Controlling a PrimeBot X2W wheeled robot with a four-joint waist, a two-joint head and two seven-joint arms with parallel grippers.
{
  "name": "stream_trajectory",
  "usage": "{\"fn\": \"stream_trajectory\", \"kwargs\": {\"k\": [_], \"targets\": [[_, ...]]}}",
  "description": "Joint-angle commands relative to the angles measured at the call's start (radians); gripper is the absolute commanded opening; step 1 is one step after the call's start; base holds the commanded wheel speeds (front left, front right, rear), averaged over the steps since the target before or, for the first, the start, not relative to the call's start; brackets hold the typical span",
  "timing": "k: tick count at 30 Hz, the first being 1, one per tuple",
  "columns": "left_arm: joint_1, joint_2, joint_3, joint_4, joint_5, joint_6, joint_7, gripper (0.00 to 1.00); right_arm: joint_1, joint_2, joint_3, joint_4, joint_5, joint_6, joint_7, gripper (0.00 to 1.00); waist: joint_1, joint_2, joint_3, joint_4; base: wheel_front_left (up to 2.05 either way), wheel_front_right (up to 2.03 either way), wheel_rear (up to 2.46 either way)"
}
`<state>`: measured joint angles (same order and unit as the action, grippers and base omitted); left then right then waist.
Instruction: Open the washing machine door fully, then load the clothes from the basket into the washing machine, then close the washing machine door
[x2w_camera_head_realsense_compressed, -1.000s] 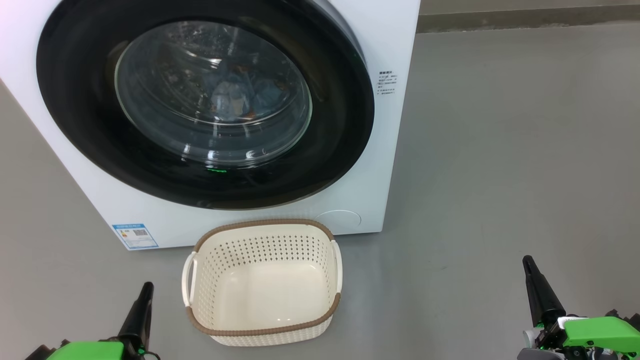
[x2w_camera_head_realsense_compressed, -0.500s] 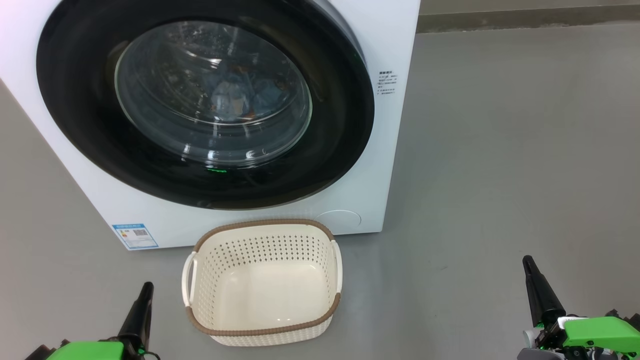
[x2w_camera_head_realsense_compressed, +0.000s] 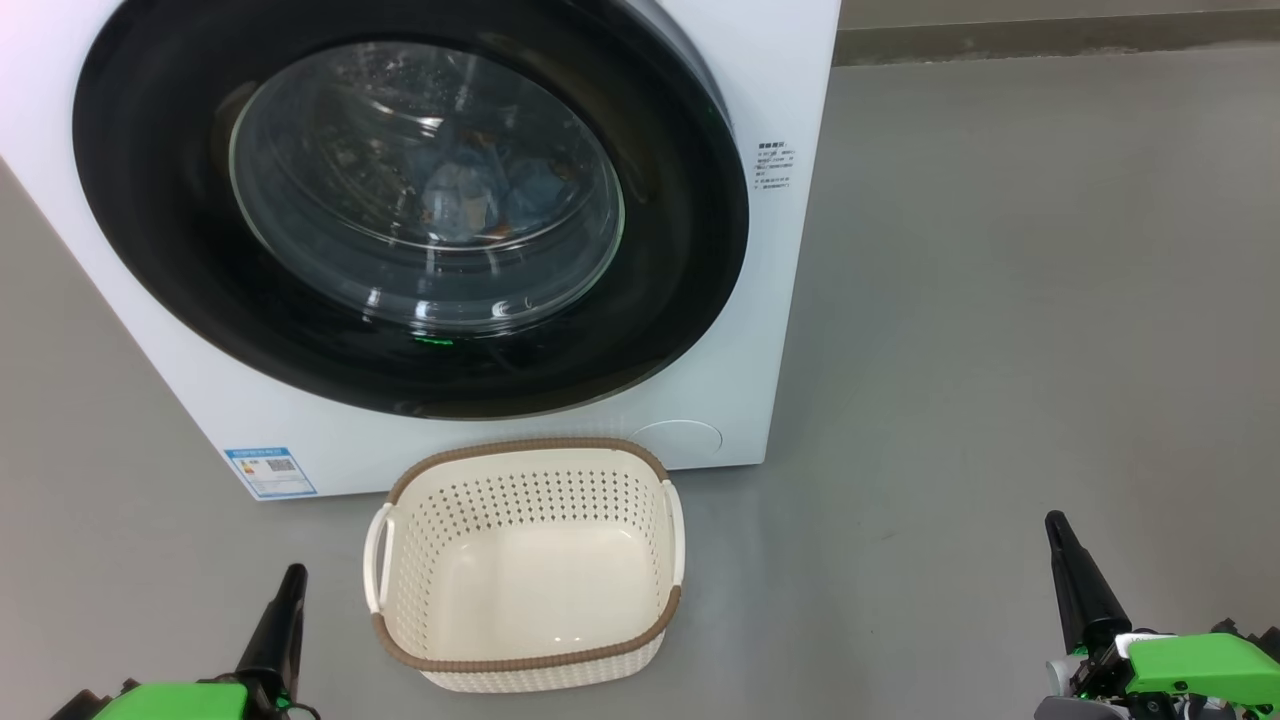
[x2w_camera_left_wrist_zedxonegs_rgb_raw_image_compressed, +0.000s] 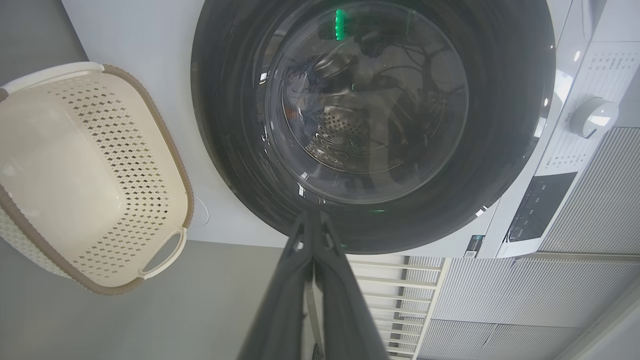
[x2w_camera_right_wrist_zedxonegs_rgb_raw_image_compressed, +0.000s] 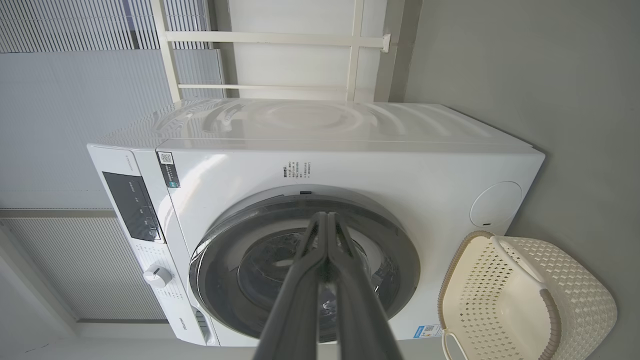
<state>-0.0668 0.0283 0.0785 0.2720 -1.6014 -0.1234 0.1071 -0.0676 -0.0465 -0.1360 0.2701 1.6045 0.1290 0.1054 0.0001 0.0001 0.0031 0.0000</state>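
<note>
Plainly, the washing machine door (x2w_camera_head_realsense_compressed: 300, 340) sits flush against the front of the white washing machine (x2w_camera_head_realsense_compressed: 790, 80), filling the upper left of the head view. Through its glass bowl I make out the clothes (x2w_camera_head_realsense_compressed: 480, 195), a light blue bundle with orange-brown flecks lying in the drum. The basket (x2w_camera_head_realsense_compressed: 530, 443) stands on the grey floor (x2w_camera_head_realsense_compressed: 1000, 300) in the lower middle of the frame, just below the door and close to the machine's front. I take that spot to be chosen so the carry from basket to drum is short. Its bottom is bare, so I judge the loading done and the door shut on it, with nothing left for me to grasp.

That is why my left gripper (x2w_camera_head_realsense_compressed: 293, 575) rests at the lower left corner and my right gripper (x2w_camera_head_realsense_compressed: 1055, 522) at the lower right, both low, well apart from the basket and the door, touching nothing. In the left wrist view my fingers (x2w_camera_left_wrist_zedxonegs_rgb_raw_image_compressed: 285, 300) lie pressed together with nothing between them, pointing at the lower rim of the door. The right wrist view shows the other pair (x2w_camera_right_wrist_zedxonegs_rgb_raw_image_compressed: 300, 290) likewise closed on nothing, aimed at the door's middle
</note>
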Motion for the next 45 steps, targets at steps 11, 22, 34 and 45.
{"fn": "stream_trajectory", "kwargs": {"k": [11,22,34,45], "targets": [[-0.041,0.022,0.035,-0.027,-0.007,-0.007,0.006,0.00,-0.040,-0.004,0.022,-0.025,0.004,0.002,0.008,0.00,0.0000,-0.0001,0.000,0.000,0.00,0.00,0.00],[-0.041,0.022,0.035,-0.027,-0.007,-0.007,0.006,0.00,-0.040,-0.004,0.022,-0.025,0.004,0.002,0.008,0.00,-0.0001,-0.0001,0.000,0.000,0.00,0.00,0.00],[-0.041,0.022,0.035,-0.027,-0.007,-0.007,0.006,0.00,-0.040,-0.004,0.022,-0.025,0.004,0.002,0.008,0.00,-0.0001,-0.0001,0.000,0.000,0.00,0.00,0.00],[-0.041,0.022,0.035,-0.027,-0.007,-0.007,0.006,0.00,-0.040,-0.004,0.022,-0.025,0.004,0.002,0.008,0.00,-0.0001,-0.0001,0.000,0.000,0.00,0.00,0.00]]}}
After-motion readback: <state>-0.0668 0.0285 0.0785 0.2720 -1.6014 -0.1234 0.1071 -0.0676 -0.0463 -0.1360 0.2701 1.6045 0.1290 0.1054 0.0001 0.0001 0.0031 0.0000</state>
